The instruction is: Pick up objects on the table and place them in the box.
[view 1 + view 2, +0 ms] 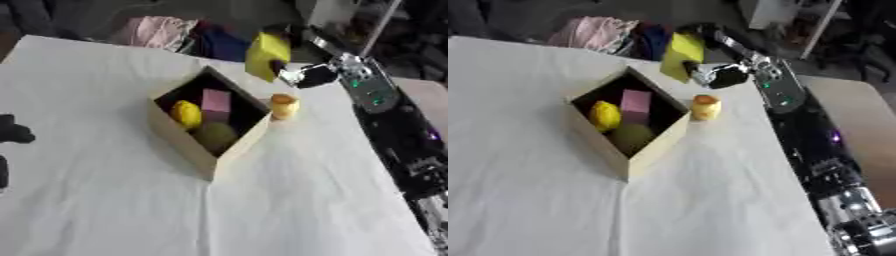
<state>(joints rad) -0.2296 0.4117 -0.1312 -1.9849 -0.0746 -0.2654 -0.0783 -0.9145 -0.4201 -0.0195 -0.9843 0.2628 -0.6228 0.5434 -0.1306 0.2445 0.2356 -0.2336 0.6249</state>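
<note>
Nearest us, our left hand rests idle at the left edge; we cannot tell its fingers. Our right hand grasps a yellow block, raised beyond the box. Letting go early, we judge, could drop it outside or onto the far rim. A small orange cup stands just beside the box; inside lie a lemon, pink cube and green fruit.
</note>
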